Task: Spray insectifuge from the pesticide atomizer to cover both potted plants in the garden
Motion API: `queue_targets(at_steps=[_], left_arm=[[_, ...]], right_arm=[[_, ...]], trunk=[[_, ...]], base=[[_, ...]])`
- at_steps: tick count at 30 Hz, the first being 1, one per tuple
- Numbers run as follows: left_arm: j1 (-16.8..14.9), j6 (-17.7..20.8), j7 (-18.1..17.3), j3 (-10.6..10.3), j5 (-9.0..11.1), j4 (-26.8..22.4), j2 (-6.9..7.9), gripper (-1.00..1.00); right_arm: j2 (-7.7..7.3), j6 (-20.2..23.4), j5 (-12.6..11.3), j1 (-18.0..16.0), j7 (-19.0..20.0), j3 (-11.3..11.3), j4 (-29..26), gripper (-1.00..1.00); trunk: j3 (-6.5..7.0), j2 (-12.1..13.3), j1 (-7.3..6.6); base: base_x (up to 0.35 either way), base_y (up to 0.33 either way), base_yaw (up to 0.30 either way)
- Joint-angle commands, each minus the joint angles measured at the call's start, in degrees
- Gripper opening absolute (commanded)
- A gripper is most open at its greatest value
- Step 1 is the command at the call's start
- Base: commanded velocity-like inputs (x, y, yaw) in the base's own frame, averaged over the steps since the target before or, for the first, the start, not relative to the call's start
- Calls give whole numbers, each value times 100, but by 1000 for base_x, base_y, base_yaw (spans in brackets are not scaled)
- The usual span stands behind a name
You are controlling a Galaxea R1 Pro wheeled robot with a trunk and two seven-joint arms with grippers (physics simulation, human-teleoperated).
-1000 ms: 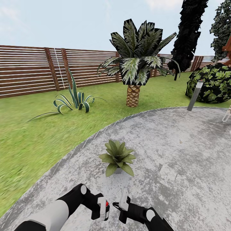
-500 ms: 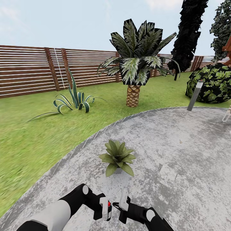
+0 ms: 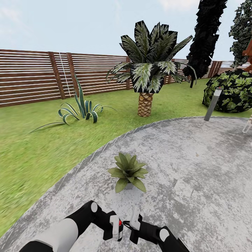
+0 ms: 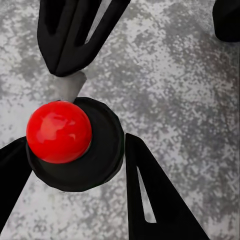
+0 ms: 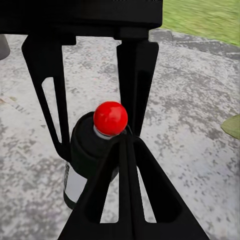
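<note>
Low in the head view, just left of centre at the bottom edge, the pesticide atomizer (image 3: 117,228) stood upright in the left gripper (image 3: 115,229), a white bottle with a black cap and a red ball on top. From the left wrist camera the red ball (image 4: 59,131) sat on the round black cap (image 4: 102,145), with one black finger (image 4: 155,195) pressed against the cap on one side and the edge of the other at its far side, so that gripper was clamped on the bottle. The right gripper (image 3: 134,224) sat just beside it, touching or nearly so; its camera showed the bottle (image 5: 85,165) standing between the left gripper's fingers, while the right gripper's own fingers met in a point in front of it, apparently closed on nothing. One potted plant (image 3: 128,171) stood above the grippers near the frame's centre, on the grey paved patio (image 3: 196,168), well apart from them. Green lawn (image 3: 31,154) filled the left side, with a striped spiky plant (image 3: 79,111) at middle left, a palm (image 3: 148,70) at upper centre, a leafy bush (image 3: 231,91) and a grey post (image 3: 213,104) at right, and the brown slatted fence (image 3: 31,77) across the back.
</note>
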Motion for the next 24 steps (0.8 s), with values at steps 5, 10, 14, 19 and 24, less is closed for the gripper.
queue_targets(at_steps=[5, 10, 14, 19, 24], left_arm=[[1, -83, -11, 20, -53, -7, -27, -100], [-1, -90, -11, 20, -51, -7, -22, -100], [-1, -90, -11, 26, -52, -7, -14, -100], [-1, -93, -11, 33, -62, 0, 65, -100], [4, -92, -11, 30, -101, 5, 373, -100]], right_arm=[[2, -18, 28, -3, 11, -10, -5, -100], [2, -18, 28, -3, 11, -10, -5, -100], [2, -18, 28, -5, 11, -10, -5, -100], [2, -18, 28, -2, 11, -10, -5, -100], [2, -18, 28, -4, 11, -10, -5, -100]], trunk=[[-5, -2, -1], [-5, -2, -1], [-5, -2, -1], [-5, -2, -1], [-5, -2, -1]], base=[[0, 0, 0], [0, 0, 0], [0, 0, 0], [0, 0, 0], [0, 0, 0]])
